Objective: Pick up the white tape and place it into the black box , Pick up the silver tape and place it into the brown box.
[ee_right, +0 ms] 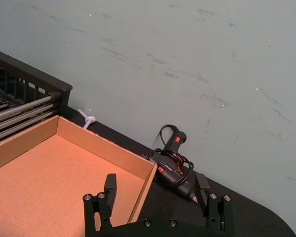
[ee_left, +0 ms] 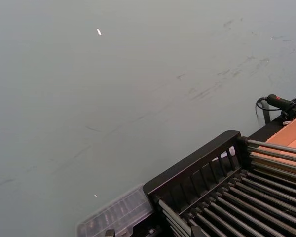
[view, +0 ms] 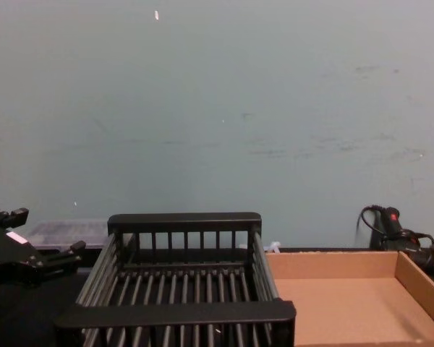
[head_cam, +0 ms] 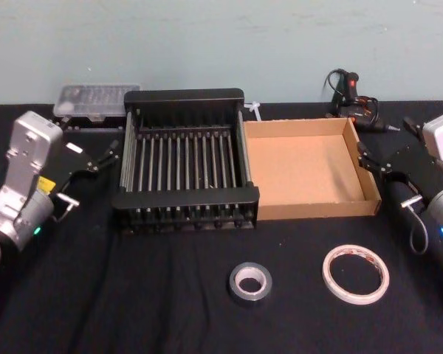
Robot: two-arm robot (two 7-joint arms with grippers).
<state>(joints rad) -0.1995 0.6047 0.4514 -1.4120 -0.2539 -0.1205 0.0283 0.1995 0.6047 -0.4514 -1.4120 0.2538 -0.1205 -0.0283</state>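
Black-clothed surface (head_cam: pixel 170 310) against a scuffed grey-green wall (view: pixel 217 108). We note white tape (head_cam: pixel 356 274) and silver tape (head_cam: pixel 250 284) near its front edge, before the empty black box (head_cam: pixel 184 199) and brown box (head_cam: pixel 303 173). Left gripper (head_cam: pixel 103 156) and right gripper (head_cam: pixel 369 162): jaws wide, holding nothing.

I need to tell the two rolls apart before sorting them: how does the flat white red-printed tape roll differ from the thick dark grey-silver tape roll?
The white tape is a wide, thin ring with a large open centre; the silver tape is smaller across, with a thicker band and a small pale core. The white tape lies to the right, before the brown box; the silver tape lies nearer the middle. Both lie flat on the black table, untouched.
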